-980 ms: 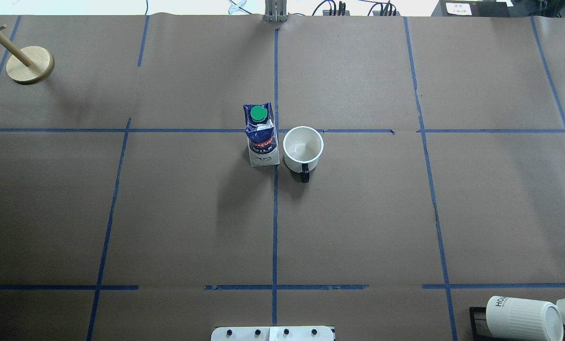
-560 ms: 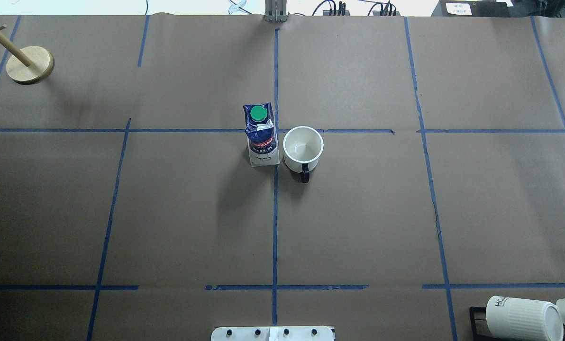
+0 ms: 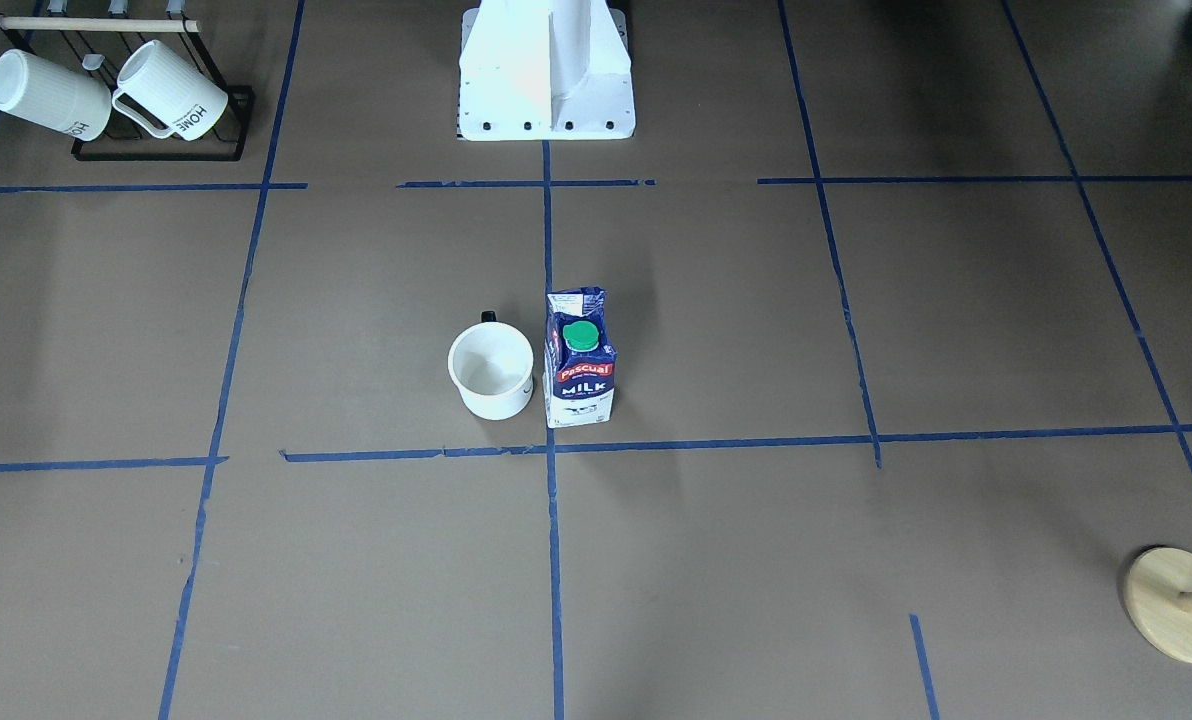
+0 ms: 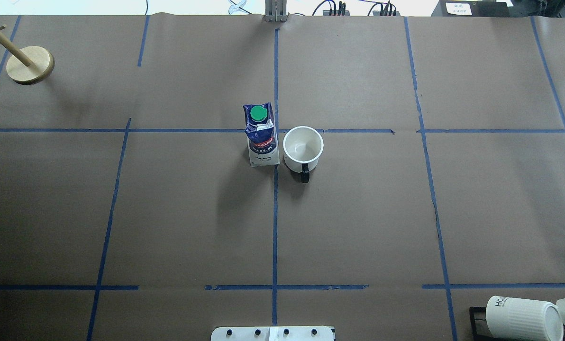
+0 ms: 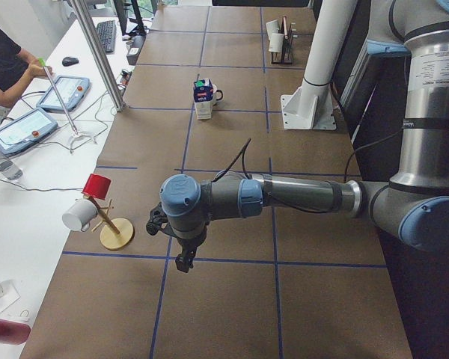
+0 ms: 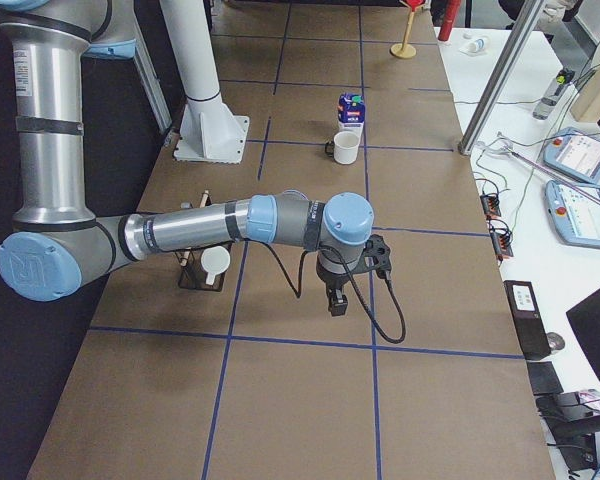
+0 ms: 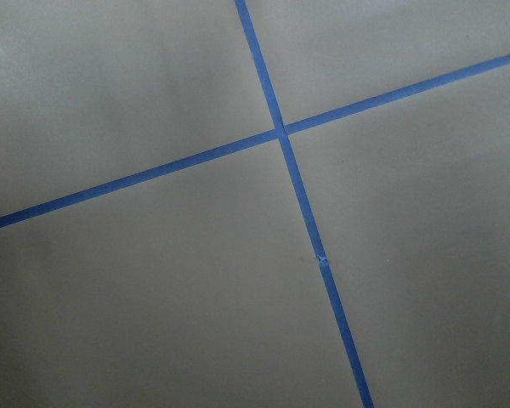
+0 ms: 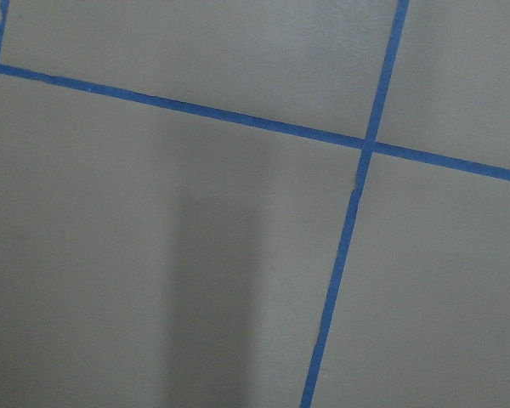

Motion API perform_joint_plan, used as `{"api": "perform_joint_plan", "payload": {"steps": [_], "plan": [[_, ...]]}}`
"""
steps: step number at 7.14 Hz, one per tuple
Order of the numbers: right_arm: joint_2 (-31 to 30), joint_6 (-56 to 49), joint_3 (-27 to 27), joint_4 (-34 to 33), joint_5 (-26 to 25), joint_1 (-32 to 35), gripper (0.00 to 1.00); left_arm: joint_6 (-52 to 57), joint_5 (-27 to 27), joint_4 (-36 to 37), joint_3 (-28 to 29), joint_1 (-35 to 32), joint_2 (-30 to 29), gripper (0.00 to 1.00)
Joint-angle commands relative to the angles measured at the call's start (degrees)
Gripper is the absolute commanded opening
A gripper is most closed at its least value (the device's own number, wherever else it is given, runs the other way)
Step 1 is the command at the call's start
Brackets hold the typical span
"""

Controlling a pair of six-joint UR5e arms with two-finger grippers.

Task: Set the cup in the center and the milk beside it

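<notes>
The white cup (image 4: 303,149) with a black handle stands upright just right of the long middle tape line, and its smiley face does not show. The dark blue milk carton (image 4: 262,137) with a green cap stands upright beside it, on its left, almost touching. Both stand at the center tape crossing (image 3: 550,448). In the front-facing view the cup (image 3: 491,372) is left of the milk (image 3: 580,360). My left gripper (image 5: 183,262) shows only in the left side view, my right gripper (image 6: 335,305) only in the right side view. Both hang over bare table far from the objects. I cannot tell whether they are open or shut.
A black rack with two ribbed "HOME" mugs (image 3: 106,95) stands near the robot's right corner. A wooden peg stand (image 4: 30,65) is at the far left. The white robot base (image 3: 546,70) is at the near edge. An operator (image 5: 7,67) stands beyond the table.
</notes>
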Motion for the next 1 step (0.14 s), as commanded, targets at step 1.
{"api": "perform_joint_plan", "payload": {"steps": [1], "plan": [[0.2,0.1,0.0,0.1,-0.1,-0.2,1.00,0.0,0.3,0.0,0.1,0.1,-0.6,1.00]]}}
